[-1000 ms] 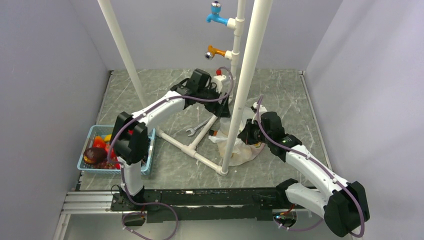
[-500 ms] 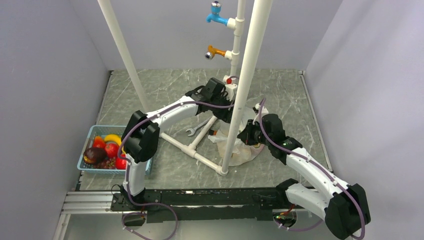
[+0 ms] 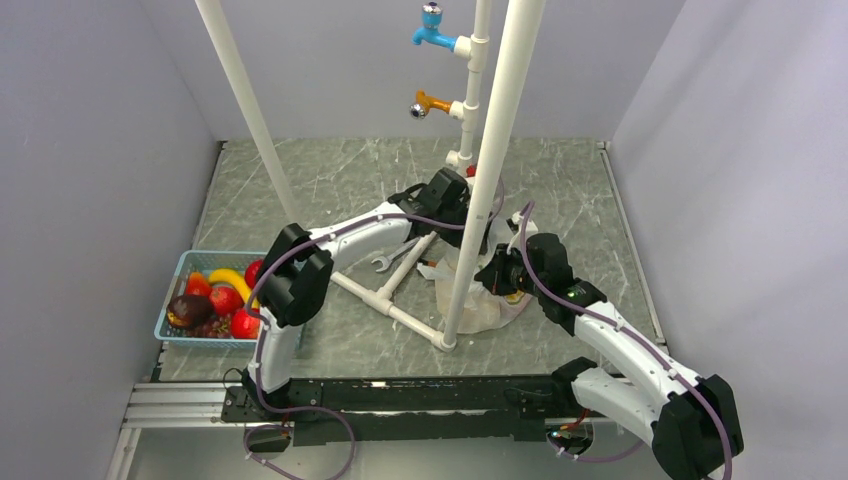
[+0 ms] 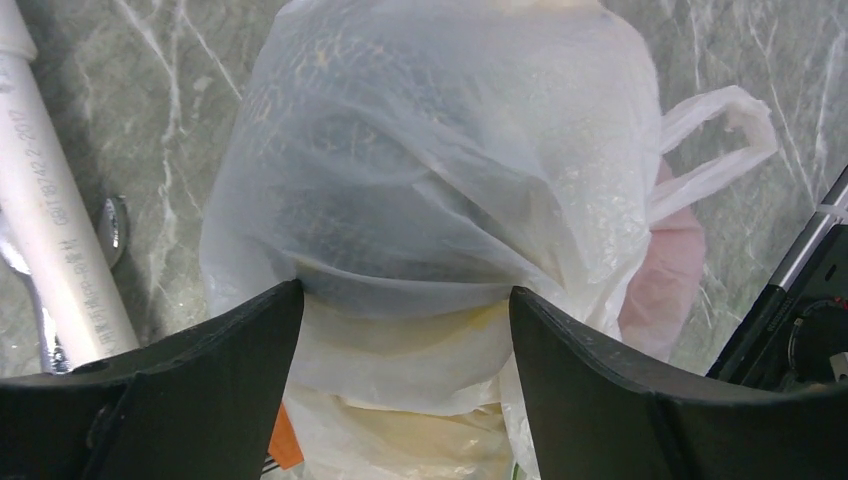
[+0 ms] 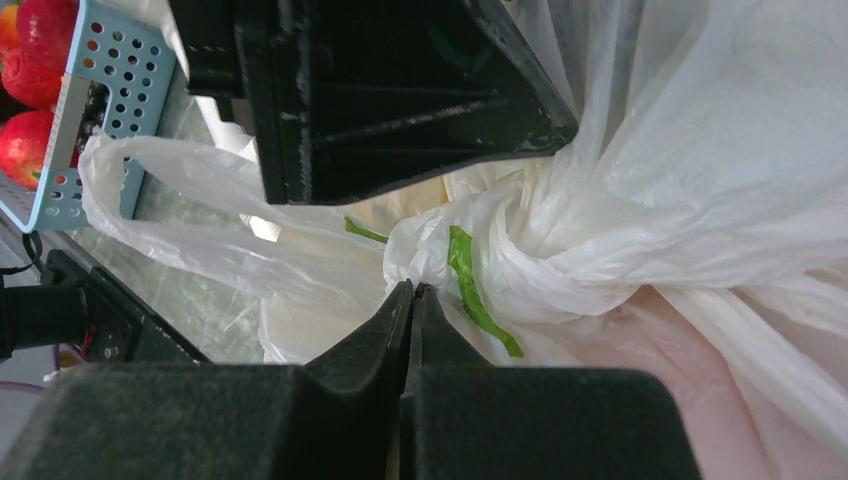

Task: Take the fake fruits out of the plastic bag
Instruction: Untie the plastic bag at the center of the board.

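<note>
**Thin film veils the bag's load between two grippers**

What sits inside the plastic bag (image 4: pixel 430 170) is hard to read. Through the crinkled white film the left wrist camera shows only a dark mass, a yellowish patch lower down, an orange sliver (image 4: pixel 285 447) at the bottom left and a pink blur (image 4: pixel 665 270) on the right, none with a clear outline. From above, the tall upright pipe (image 3: pixel 480 180) crosses the bag and hides the tip of the left arm. In the right wrist view a thin green strip (image 5: pixel 470 285) is caught in the folds, and what it is cannot be told.

The left gripper (image 4: pixel 405 295) is spread wide, its two black fingers flanking the bag's bulge, which fills the gap between them. Whether they touch the film cannot be told. A loop handle (image 4: pixel 715 140) juts out to the right. On the bag's right side, the right gripper (image 5: pixel 408 292) is pinched tight on a bunched fold of the film.

Well apart, at the table's near left, fake fruits (image 3: pixel 225 300) in red, yellow and dark tones lie in a light-blue lattice basket (image 3: pixel 196 257). Between basket and bag a white pipe frame (image 3: pixel 385 295) lies flat with a wrench (image 3: pixel 392 258) inside its angle. The table (image 3: pixel 330 170) is grey-green marbled stone, shut in by pale grey walls on three sides. A blue tap (image 3: pixel 432 25) and an orange tap (image 3: pixel 430 103) branch from a riser at the far side.
</note>
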Robot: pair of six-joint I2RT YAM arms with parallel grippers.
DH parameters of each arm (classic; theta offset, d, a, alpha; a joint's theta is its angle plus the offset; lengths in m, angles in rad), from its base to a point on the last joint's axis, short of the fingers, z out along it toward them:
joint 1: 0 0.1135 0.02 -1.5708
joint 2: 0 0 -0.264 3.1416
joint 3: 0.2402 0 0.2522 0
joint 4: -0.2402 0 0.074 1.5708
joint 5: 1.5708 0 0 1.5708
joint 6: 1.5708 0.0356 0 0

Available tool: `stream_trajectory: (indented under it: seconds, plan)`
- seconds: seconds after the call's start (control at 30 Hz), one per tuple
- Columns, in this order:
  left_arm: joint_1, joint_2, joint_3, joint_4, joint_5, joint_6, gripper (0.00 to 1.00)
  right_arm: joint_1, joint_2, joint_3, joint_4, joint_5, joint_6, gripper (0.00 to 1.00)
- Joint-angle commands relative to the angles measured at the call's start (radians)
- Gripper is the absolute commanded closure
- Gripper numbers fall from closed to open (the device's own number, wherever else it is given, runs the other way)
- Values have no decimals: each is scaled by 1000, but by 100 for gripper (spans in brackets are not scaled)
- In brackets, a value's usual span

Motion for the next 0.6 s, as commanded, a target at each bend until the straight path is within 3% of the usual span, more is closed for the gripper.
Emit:
stream_trajectory:
  seconds: [0.0, 0.03, 0.13, 0.2, 0.27, 0.3, 0.57]
  plan:
    - [-24, -41, -40, 78, 3, -33, 20, 6, -22, -6, 43, -37, -13, 100]
    - [-27, -42, -42, 80, -2, -39, 28, 6, -21, -7, 41, -42, -15, 100]
    - [-30, -49, -35, 69, -41, -57, 67, 6, -12, -2, 31, -51, -12, 100]
    - [-30, -63, -22, 46, -97, -66, 76, 5, -15, 1, 7, -23, 1, 100]
    - [-29, -76, 3, 28, -133, -63, 96, 5, -27, 2, -20, 1, 18, 100]
    - [-30, -82, 21, 14, -155, -67, 100, 6, -38, 0, -36, 10, 23, 100]
    - [-27, -195, -3, 40, -326, -176, 100, 6, -149, 4, -204, 148, 94, 100]
